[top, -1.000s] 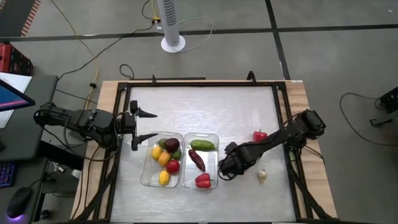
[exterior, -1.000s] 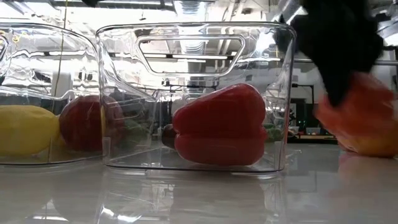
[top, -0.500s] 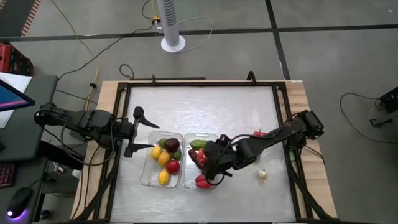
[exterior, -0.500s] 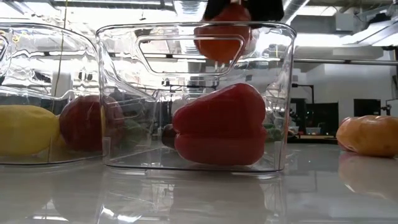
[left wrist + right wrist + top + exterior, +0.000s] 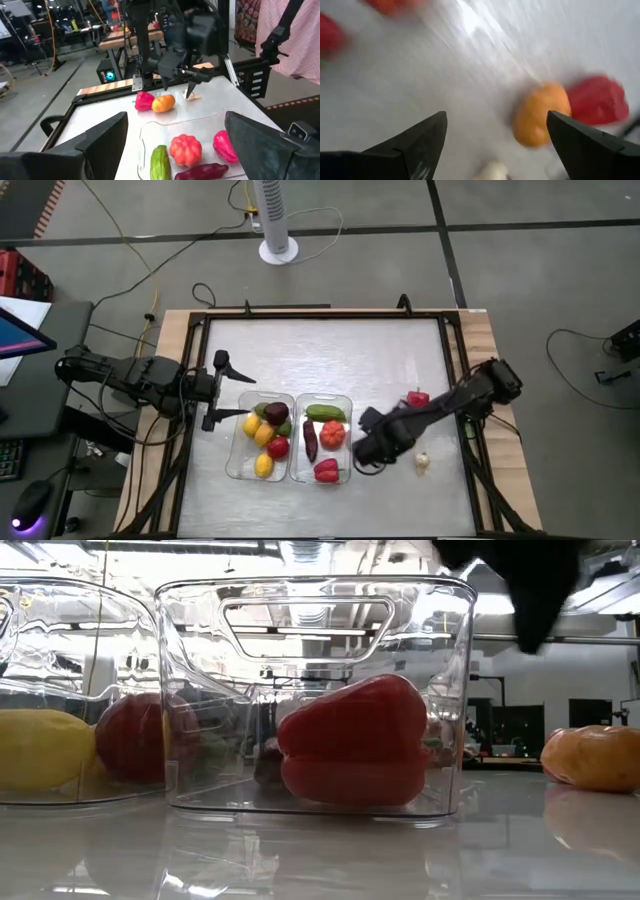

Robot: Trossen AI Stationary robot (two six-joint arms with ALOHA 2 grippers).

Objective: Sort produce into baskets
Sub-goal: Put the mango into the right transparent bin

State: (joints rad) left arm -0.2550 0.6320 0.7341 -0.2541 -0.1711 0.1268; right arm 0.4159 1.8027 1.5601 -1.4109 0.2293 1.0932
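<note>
Though poised low over the table, held nothing: found the right gripper (image 5: 366,448) with its jaws spread wide and no piece between them. Saw its dark fingers (image 5: 415,142) well apart in the right wrist view.

Noted the right basket (image 5: 347,472) just beside those jaws, on the side toward the other arm, near but not touching. Counted four pieces inside: an orange-red tomato-like piece (image 5: 332,434) nearest the jaws, a red pepper (image 5: 326,470) at one end, a green cucumber (image 5: 325,413) at the other, and a dark maroon piece (image 5: 309,440) along the wall farthest from the jaws.

Spotted a whitish garlic-like piece (image 5: 422,463) loose on the table near the jaws' opposite side. Farther off, made out an orange piece (image 5: 540,114) touching a second red pepper (image 5: 417,398).

Beyond the right basket, saw the left basket (image 5: 232,465) set against it, holding yellow, red, maroon and green pieces. Farthest from the right jaws, found the left gripper (image 5: 238,392) waiting by that basket's corner, jaws spread and likewise empty.
</note>
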